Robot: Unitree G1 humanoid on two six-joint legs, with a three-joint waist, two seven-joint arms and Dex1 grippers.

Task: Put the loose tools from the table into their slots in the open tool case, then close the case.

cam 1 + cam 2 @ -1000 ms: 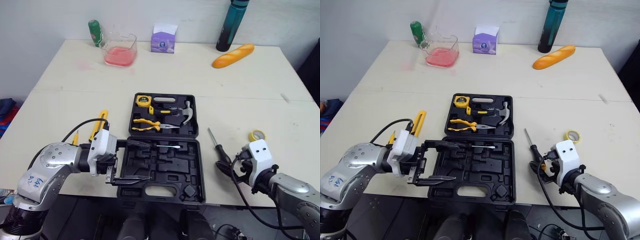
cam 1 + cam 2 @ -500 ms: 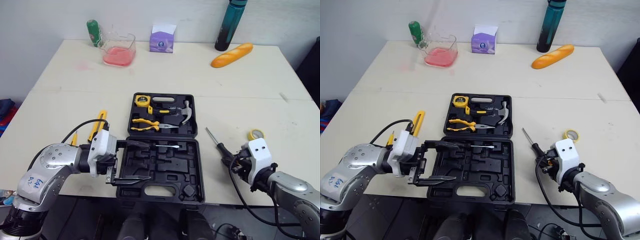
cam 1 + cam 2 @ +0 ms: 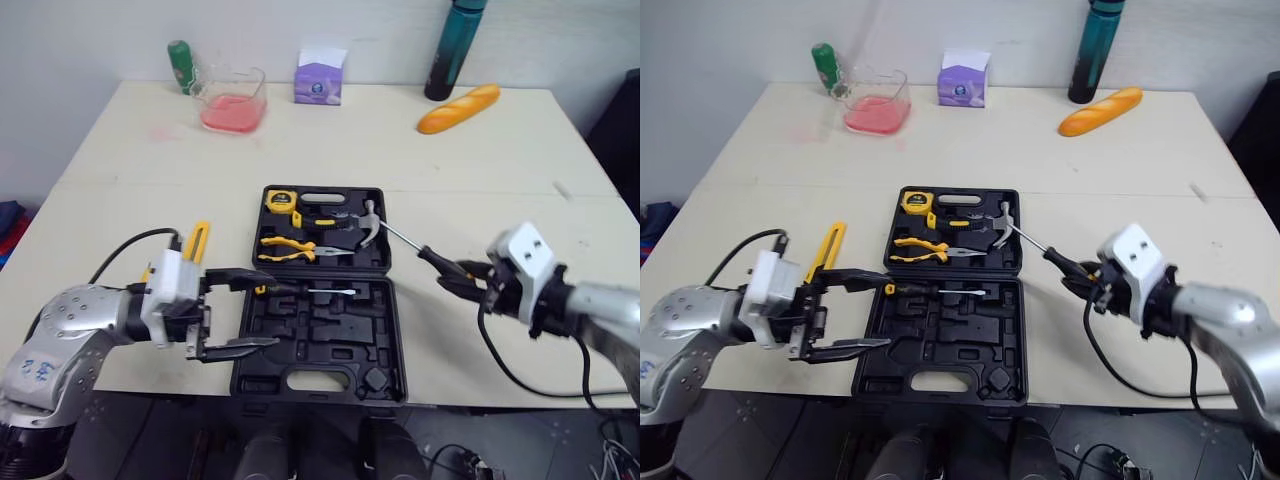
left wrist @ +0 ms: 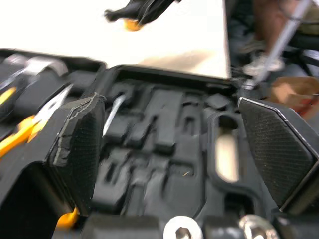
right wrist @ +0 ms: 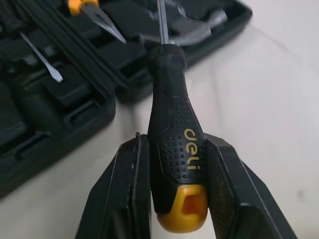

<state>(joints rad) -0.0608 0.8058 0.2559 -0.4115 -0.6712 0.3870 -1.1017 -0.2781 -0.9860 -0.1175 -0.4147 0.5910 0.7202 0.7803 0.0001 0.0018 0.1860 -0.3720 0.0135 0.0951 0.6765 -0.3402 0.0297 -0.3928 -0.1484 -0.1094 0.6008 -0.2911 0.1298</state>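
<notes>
The black tool case [image 3: 330,352] lies open at the table's near middle. Its far half holds a yellow tape measure [image 3: 283,201], pliers [image 3: 290,247] and a hammer [image 3: 368,222]; a thin screwdriver [image 3: 322,291] rests in the near half. My right gripper [image 3: 470,281] is shut on the black handle of a yellow-capped screwdriver [image 5: 172,124], held off the table to the right of the case, its shaft [image 3: 398,238] pointing at the hammer. My left gripper [image 3: 268,313] stands open at the case's left edge, its fingers [image 4: 79,149] spread over the near half. A yellow utility knife [image 3: 196,242] lies left of the case.
Along the far edge stand a green bottle [image 3: 180,62], a clear container with pink contents [image 3: 228,100], a purple tissue box [image 3: 317,80], a teal bottle [image 3: 445,60] and a bread loaf [image 3: 458,108]. The case's near rim sits close to the table's front edge.
My right gripper has shut on the screwdriver and raised it off the table towards the case. My left gripper has stayed open by the case's left edge.
</notes>
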